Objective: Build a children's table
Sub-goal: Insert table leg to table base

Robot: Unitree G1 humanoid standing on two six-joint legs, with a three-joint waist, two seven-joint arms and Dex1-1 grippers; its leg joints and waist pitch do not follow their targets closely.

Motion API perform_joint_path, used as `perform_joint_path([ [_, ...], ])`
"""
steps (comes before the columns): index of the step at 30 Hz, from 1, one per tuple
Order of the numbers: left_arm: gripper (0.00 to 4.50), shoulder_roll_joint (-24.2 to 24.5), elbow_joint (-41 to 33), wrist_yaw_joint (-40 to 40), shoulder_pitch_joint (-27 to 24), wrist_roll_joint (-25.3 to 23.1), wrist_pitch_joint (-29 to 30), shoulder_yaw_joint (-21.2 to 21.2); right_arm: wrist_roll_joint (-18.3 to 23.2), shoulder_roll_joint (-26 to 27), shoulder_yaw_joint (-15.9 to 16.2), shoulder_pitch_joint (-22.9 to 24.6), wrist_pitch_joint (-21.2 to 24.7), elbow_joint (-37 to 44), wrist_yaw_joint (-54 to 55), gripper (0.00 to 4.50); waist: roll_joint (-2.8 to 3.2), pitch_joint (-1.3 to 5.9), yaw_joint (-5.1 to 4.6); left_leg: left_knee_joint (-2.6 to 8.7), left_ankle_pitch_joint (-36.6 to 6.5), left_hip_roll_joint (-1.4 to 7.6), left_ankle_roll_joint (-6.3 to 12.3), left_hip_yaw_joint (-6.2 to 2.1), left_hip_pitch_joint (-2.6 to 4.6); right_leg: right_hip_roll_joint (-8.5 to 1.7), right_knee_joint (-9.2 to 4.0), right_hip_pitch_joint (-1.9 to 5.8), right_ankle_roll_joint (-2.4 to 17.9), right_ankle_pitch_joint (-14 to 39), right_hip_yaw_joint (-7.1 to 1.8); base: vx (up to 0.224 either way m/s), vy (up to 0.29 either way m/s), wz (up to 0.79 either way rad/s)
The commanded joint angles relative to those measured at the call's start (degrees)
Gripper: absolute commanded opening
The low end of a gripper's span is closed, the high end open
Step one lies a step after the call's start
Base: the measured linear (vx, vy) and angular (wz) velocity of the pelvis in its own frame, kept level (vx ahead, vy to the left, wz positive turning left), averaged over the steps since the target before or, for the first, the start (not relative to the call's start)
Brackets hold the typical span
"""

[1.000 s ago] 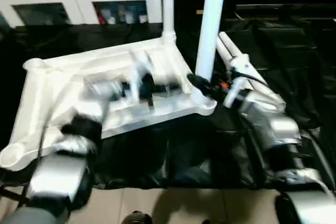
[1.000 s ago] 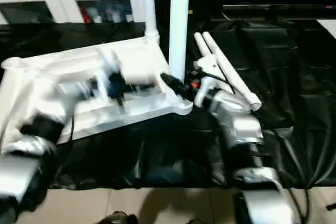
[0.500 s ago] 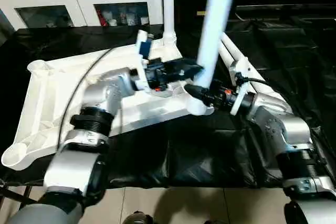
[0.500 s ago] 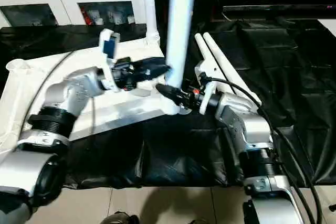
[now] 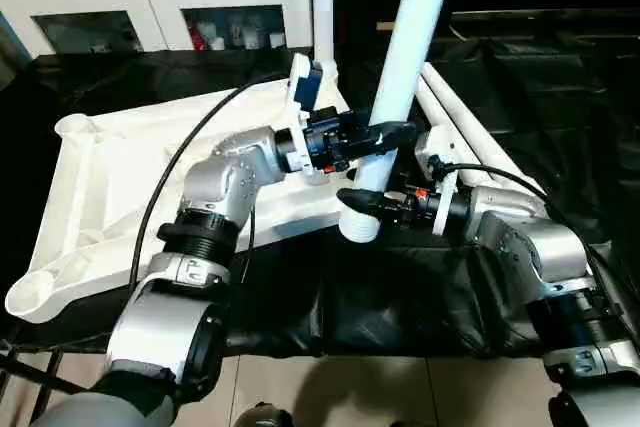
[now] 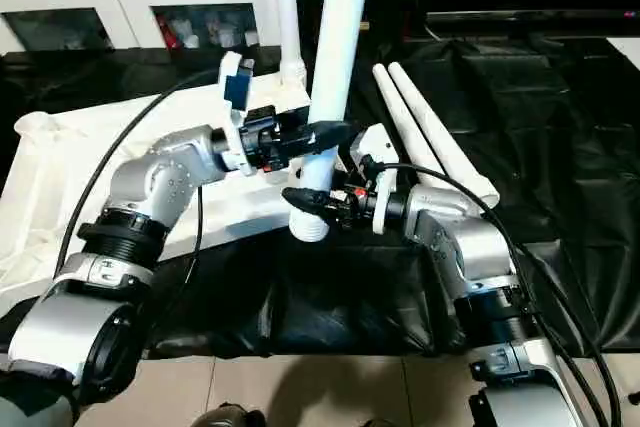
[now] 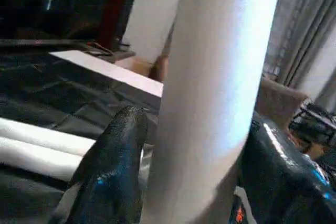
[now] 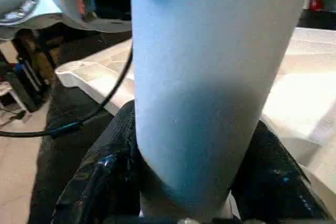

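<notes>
1. The right gripper (image 5: 358,199) has its fingers clamped on the threaded lower end of the upright table leg (image 5: 408,57), off the socket at the tabletop's (image 5: 130,177) 3 o'clock corner.
2. The left gripper (image 5: 392,131) straddles the leg higher up; I cannot tell if it grips.
3. Risk: a tilted leg misses or jams in the socket.
4. Two spare legs (image 5: 460,122) lie nearby and could get knocked.

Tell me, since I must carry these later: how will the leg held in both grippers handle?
The leg looks like a smooth rigid tube, so probably stiff but slippery between the right gripper and left gripper. Long and gripped near its lower end, it may lever sideways. Laid down, like the two spare legs, it could roll.
</notes>
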State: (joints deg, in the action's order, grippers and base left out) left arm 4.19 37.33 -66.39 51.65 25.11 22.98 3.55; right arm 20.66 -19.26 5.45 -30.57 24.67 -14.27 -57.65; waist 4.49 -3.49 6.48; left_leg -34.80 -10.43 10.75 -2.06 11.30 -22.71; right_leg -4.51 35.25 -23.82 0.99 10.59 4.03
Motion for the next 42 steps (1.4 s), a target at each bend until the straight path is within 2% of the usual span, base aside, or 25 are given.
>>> perform_joint_path([
  [1,2.47,0.59,0.54,3.61,1.18,-0.31,0.64,1.72,0.01,0.04,0.29,0.23,-0.14,1.99,-0.59,1.87,-0.37,5.10,0.15,2.89,-4.31,2.25,5.83,-1.43,1.02,-3.77,-3.37,3.99,15.01,1.54,-2.14,0.000,0.000,0.00],
  [5,2.11,0.25,0.29,5.99,1.41,0.54,2.06,2.68,0.38,-0.22,0.15,0.27,0.20,2.53,-0.22,1.87,-0.32,5.19,0.18,2.74,-3.69,2.13,6.45,-1.42,0.94,-3.74,-3.27,4.06,15.28,0.39,-2.08,0.000,0.000,0.00],
  [6,2.07,0.02,-0.14,7.25,1.28,1.13,2.52,2.98,0.66,-0.49,0.10,0.38,0.48,2.99,-0.01,1.87,0.03,5.26,0.20,2.64,-3.52,2.13,6.79,-1.46,0.93,-3.72,-3.23,4.05,15.34,-0.03,-2.05,0.000,0.000,0.00],
  [7,2.02,0.02,-0.14,7.25,1.28,1.13,2.52,2.98,0.66,-0.49,0.10,0.38,0.48,2.99,-0.01,1.87,-0.08,5.28,0.18,2.63,-3.60,2.14,6.86,-1.45,0.95,-3.71,-3.30,4.04,15.36,0.00,-2.03,0.000,0.000,0.00],
  [11,1.96,-0.47,-0.74,9.29,0.92,0.90,2.80,2.91,0.65,-0.77,-0.10,0.60,0.75,3.52,0.36,1.87,0.01,5.35,0.22,2.53,-3.29,2.12,7.08,-1.54,0.82,-3.71,-3.21,4.07,15.29,0.14,-1.95,0.000,0.000,0.00],
  [12,1.94,-0.75,-0.68,10.93,1.00,0.65,2.79,3.21,0.38,-0.80,-0.23,0.64,0.79,3.64,0.66,1.87,0.23,5.35,0.16,2.49,-3.37,2.17,7.08,-1.58,0.81,-3.69,-3.28,4.02,15.18,0.31,-1.91,0.000,0.000,0.00],
  [15,1.93,-1.34,-0.87,13.69,1.10,0.45,2.88,3.83,0.02,-0.76,-0.54,0.66,0.98,3.74,1.42,1.87,0.16,5.39,0.17,2.47,-3.32,2.17,7.02,-1.63,0.73,-3.73,-3.23,4.12,15.04,0.58,-1.88,0.000,0.000,0.00],
  [16,1.93,-1.75,-1.06,15.73,1.20,0.36,2.79,4.22,0.91,-0.63,-1.12,0.40,2.33,3.62,1.87,2.22,0.21,5.34,0.14,2.46,-3.46,2.16,7.01,-1.62,0.77,-3.66,-3.32,4.04,14.97,0.93,-1.87,0.000,0.000,0.00],
  [17,1.93,-1.91,-1.15,16.60,1.23,0.25,2.64,4.35,1.32,-0.62,-1.34,0.25,3.09,3.55,2.04,2.22,0.17,5.33,0.16,2.46,-3.67,2.10,7.00,-1.61,0.76,-3.66,-3.40,4.09,14.85,1.51,-1.86,0.000,0.000,0.00],
  [19,1.92,-2.11,-1.18,17.57,1.30,0.23,2.59,4.60,1.42,-0.68,-1.48,0.03,3.70,3.40,2.42,2.61,0.11,5.34,0.17,2.44,-3.73,2.07,6.90,-1.63,0.74,-3.69,-3.50,4.10,14.40,2.30,-1.83,0.000,0.000,0.00],
  [21,1.86,-2.48,-1.16,19.64,1.64,0.90,3.16,5.35,2.63,-0.48,-2.59,-1.26,6.85,2.21,3.96,2.81,0.05,5.33,-0.01,2.46,-3.49,1.96,6.81,-1.70,0.60,-3.55,-3.47,4.16,14.16,2.49,-1.75,0.000,0.000,0.00],
  [22,1.86,-2.48,-1.16,19.64,1.64,0.90,3.16,5.35,2.63,-0.48,-2.59,-1.26,6.85,2.21,3.96,2.81,0.05,5.32,-0.05,2.44,-3.64,1.90,6.78,-1.66,0.59,-3.58,-3.59,4.15,13.94,3.03,-1.75,0.000,0.000,0.00],
  [24,1.86,-2.76,-0.95,20.99,2.08,1.68,3.93,6.00,5.08,-0.58,-3.94,-2.81,11.56,1.16,3.93,3.05,0.21,5.35,-0.05,2.41,-3.60,1.94,6.68,-1.61,0.74,-3.54,-3.76,3.99,13.66,3.84,-1.78,0.000,0.000,0.00],
  [27,1.86,-2.87,-0.87,21.22,2.23,1.96,4.13,6.21,5.95,-0.69,-4.46,-3.52,13.67,0.49,3.96,3.18,0.28,5.53,0.21,2.29,-2.58,2.05,6.86,-1.68,0.79,-3.47,-3.39,3.92,14.12,2.03,-1.78,0.000,0.000,0.00],
  [28,1.86,-2.87,-0.87,21.22,2.23,1.96,4.13,6.21,5.95,-0.69,-4.46,-3.52,13.67,0.49,3.96,3.38,0.28,5.53,0.21,2.29,-2.58,2.05,6.86,-1.68,0.79,-3.47,-3.39,3.92,14.12,2.03,-1.78,0.000,0.000,0.00],
  [29,1.86,-2.91,-1.12,21.34,2.15,2.13,4.33,6.04,6.58,-0.83,-5.18,-4.83,16.81,-1.09,4.79,3.45,0.21,5.54,0.22,2.30,-2.21,2.07,6.94,-1.72,0.78,-3.50,-3.24,3.92,14.44,1.39,-1.77,0.000,0.000,0.00],
  [30,1.86,-2.95,-1.33,21.49,2.07,2.21,4.45,5.94,6.80,-0.93,-5.44,-5.46,18.27,-1.87,5.13,3.48,-0.08,5.45,0.21,2.30,-2.41,2.03,6.93,-1.62,0.70,-3.53,-3.37,3.92,14.50,1.72,-1.80,0.000,0.000,0.00],
  [31,1.86,-2.95,-1.62,21.39,1.93,2.21,4.55,5.72,7.08,-0.95,-5.72,-5.94,19.40,-2.47,5.36,3.48,0.08,5.50,0.26,2.28,-2.58,2.01,6.77,-1.61,0.79,-3.57,-3.31,3.88,14.64,2.12,-1.78,0.000,0.000,0.00],
  [34,1.86,-3.06,-3.04,21.16,1.35,1.95,4.90,4.86,8.37,-0.52,-6.76,-7.40,23.02,-4.15,6.26,3.48,0.04,5.46,0.43,2.29,-2.44,2.12,6.46,-1.60,0.80,-3.64,-3.38,3.85,14.24,2.68,-1.87,0.000,0.000,0.00],
  [39,1.86,-3.07,-4.46,20.03,0.84,1.37,5.05,3.22,8.86,-0.31,-6.16,-8.55,25.38,-5.25,5.63,3.48,-0.25,5.49,0.50,2.27,-1.93,2.04,6.27,-1.52,0.71,-3.74,-3.33,3.93,14.08,2.52,-1.87,0.000,0.000,0.00],
  [42,1.86,-2.96,-4.71,19.60,0.83,0.83,5.13,2.32,8.37,-0.50,-4.93,-8.92,26.06,-5.32,4.86,3.48,-0.22,5.47,0.49,2.27,-1.94,2.05,6.20,-1.55,0.71,-3.73,-3.35,3.91,13.76,2.90,-1.87,0.000,0.000,0.00],
])
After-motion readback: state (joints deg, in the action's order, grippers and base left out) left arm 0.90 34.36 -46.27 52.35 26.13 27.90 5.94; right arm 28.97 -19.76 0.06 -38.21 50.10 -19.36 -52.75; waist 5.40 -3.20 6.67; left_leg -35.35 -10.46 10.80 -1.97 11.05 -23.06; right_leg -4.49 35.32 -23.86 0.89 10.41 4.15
